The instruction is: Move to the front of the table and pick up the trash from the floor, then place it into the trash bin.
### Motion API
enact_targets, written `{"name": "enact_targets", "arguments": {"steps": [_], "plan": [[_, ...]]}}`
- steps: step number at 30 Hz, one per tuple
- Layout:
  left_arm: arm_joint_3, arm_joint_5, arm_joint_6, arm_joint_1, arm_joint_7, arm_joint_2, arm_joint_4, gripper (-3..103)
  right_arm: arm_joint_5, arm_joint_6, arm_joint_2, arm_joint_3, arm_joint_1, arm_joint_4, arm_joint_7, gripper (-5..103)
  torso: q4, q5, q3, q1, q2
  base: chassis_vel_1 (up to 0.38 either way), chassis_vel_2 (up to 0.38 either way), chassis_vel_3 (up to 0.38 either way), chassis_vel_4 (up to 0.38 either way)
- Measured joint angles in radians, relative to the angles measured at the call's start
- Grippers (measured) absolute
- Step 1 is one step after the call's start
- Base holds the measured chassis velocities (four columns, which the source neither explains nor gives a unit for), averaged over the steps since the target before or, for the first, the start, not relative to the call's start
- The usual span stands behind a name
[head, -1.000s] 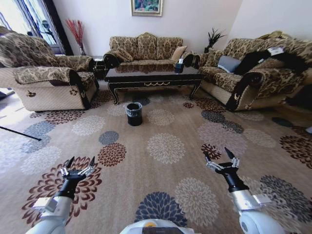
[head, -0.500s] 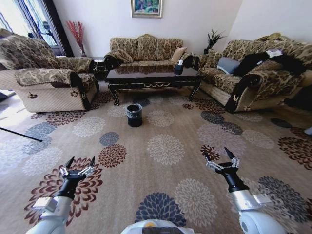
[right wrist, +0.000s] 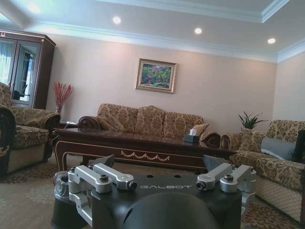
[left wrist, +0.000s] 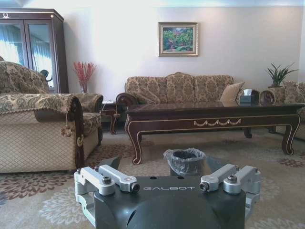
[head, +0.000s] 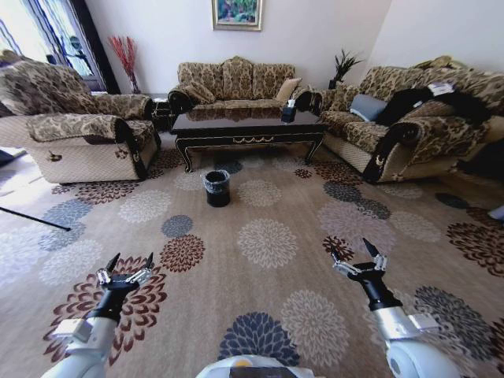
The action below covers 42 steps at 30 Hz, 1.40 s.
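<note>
The dark wood table (head: 248, 126) stands at the far middle of the room, among three sofas. In front of it, on the flowered carpet floor (head: 268, 236), sits the black trash bin (head: 216, 187) with its grey liner. The trash is too small to make out on the floor. My left gripper (head: 131, 264) is held low at the near left, open and holding nothing. At the near right, my right gripper (head: 350, 253) is open too. The left wrist view looks past its gripper (left wrist: 162, 163) at the bin (left wrist: 185, 162) and table (left wrist: 214, 117). The right wrist view has table (right wrist: 143, 143) and bin (right wrist: 62, 191).
A patterned armchair (head: 79, 134) flanks the table on the left, a sofa (head: 409, 126) with dark clothes on the right, another sofa (head: 236, 79) behind. A tissue box (head: 289, 109) sits on the table. Open carpet lies between me and the bin.
The whole head view has shifted slightly, so the camera moved a little. Both grippers hold the same open pose.
</note>
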Motion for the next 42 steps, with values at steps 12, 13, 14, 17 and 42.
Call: {"name": "enact_targets", "arguments": {"steps": [12,13,14,17,42], "plan": [[0.0,0.0,0.0,0.0,0.0,0.0,0.0,100,0.0,0.0,0.0,0.0,0.0,0.0,0.0,100,0.0,0.0,0.032,0.016,0.048,0.0,0.0,0.0,0.0],[0.0,0.0,0.0,0.0,0.0,0.0,0.0,100,0.0,0.0,0.0,0.0,0.0,0.0,0.0,100,0.0,0.0,0.035,0.018,0.053,0.0,0.0,0.0,0.0],[0.0,0.0,0.0,0.0,0.0,0.0,0.0,100,0.0,0.0,0.0,0.0,0.0,0.0,0.0,100,0.0,0.0,0.038,0.019,0.057,0.0,0.0,0.0,0.0],[0.0,0.0,0.0,0.0,0.0,0.0,0.0,100,0.0,0.0,0.0,0.0,0.0,0.0,0.0,100,0.0,0.0,0.046,0.023,0.069,0.0,0.0,0.0,0.0],[0.0,0.0,0.0,0.0,0.0,0.0,0.0,100,0.0,0.0,0.0,0.0,0.0,0.0,0.0,100,0.0,0.0,0.109,0.061,0.17,0.0,0.0,0.0,0.0]]}}
